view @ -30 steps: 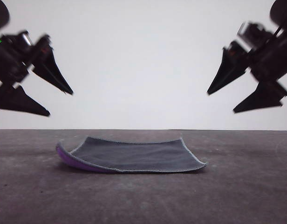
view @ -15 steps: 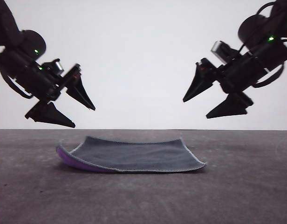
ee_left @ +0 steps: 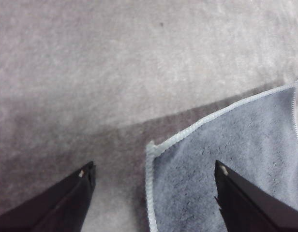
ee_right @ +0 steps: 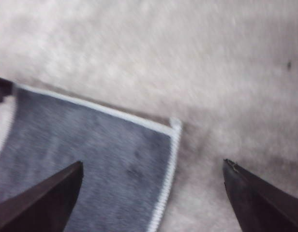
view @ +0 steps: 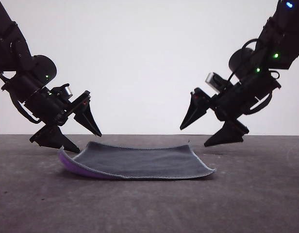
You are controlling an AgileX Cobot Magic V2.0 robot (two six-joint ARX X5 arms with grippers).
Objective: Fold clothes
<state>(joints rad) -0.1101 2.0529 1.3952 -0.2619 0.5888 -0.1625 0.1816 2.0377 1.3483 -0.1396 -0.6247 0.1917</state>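
Note:
The clothes are one small square cloth lying flat on the table, dark grey side up, with purple showing under its curled left edge. My left gripper hangs open just above that left edge, one finger nearly at the cloth. My right gripper is open above the cloth's right far corner. In the left wrist view a pale stitched corner of the cloth lies between the spread fingers. In the right wrist view another corner of the cloth sits between the open fingers.
The grey table surface stretches around the cloth, with a plain white wall behind its far edge.
Both arms have come down and inward from high at the sides to just above the cloth's left and right edges. The cloth has not moved.

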